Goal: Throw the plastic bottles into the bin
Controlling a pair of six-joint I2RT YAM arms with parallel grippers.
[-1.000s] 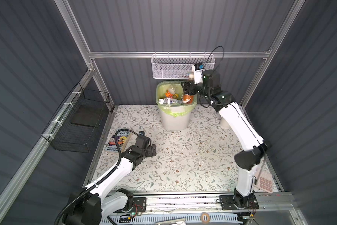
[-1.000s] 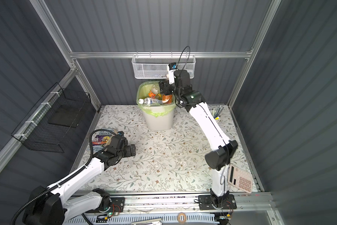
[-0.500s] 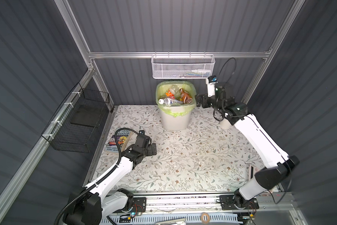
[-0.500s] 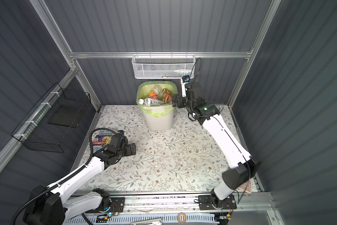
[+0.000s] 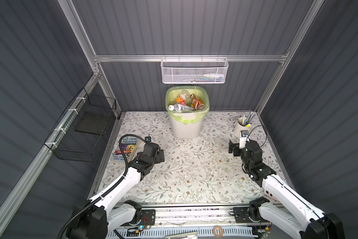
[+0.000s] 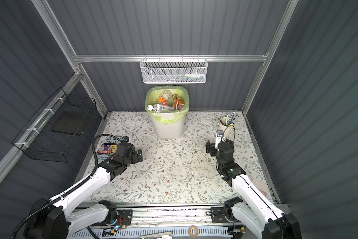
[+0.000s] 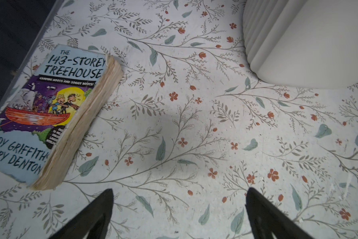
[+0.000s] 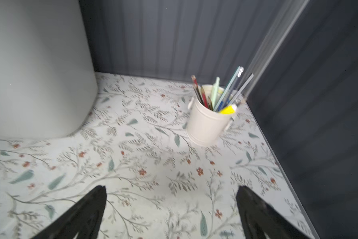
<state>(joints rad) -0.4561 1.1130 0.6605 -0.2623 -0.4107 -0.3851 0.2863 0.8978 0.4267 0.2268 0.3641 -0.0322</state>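
Top views, both: bin (image 5: 186, 129), white w/ light green liner, stands at back centre of the floral table cover (image 5: 194, 178), close to the rear wall. Plastic bottles (image 5: 185, 103) lie piled inside it, heap reaching approx. rim level. One clear bottle w/ white cap lies across the front of the heap, w/ orange- and brown-labelled ones behind. Left gripper (image 5: 162, 155) sits low over the cover on the left, just beside a paperback book (image 5: 126, 149); jaws spread wide, nothing between. Right gripper (image 5: 232, 148) is on the right, near the pen cup (image 5: 240, 126); jaws also wide, nothing held. Both grippers are well apart from the bin. White mesh basket (image 5: 194, 72) hangs on the rear rail above the bin. Black wire basket (image 5: 82, 132) hangs on the left wall. Left wrist view: fingers (image 7: 95, 215) wide apart, only bare cover between them. Book lies flat, front cover up, page edges worn. Part of the bin's ribbed lower wall is in shot, apart from the book. Right wrist view, somewhat blurred: fingers (image 8: 87, 209) wide apart, bare cover between. Pen cup stands upright w/ pens and pencils in it, near the enclosure corner. Bin wall is in shot, apart from the cup.
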